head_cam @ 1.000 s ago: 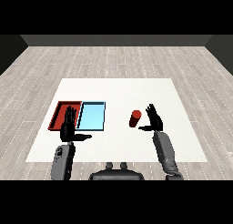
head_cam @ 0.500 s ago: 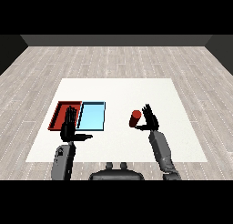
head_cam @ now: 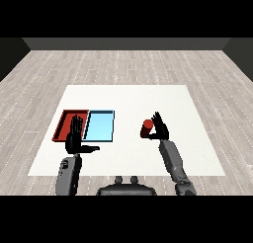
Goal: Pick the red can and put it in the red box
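The red can (head_cam: 146,128) stands upright on the white table (head_cam: 128,99), right of the trays. My right hand (head_cam: 159,129) is right beside the can on its right, fingers straight and thumb reaching toward the can, not curled round it. The red tray (head_cam: 64,122) lies at the left, with the light blue tray (head_cam: 101,125) next to it on its right. Over the red tray's near edge my left hand (head_cam: 74,140) is held up with fingers straight and thumb out to the right, holding nothing.
The table's near edge runs just under both forearms. Grey wood floor surrounds the table.
My right hand has moved left, closing in on the can until it is against its right side. The left hand and the trays have not moved.
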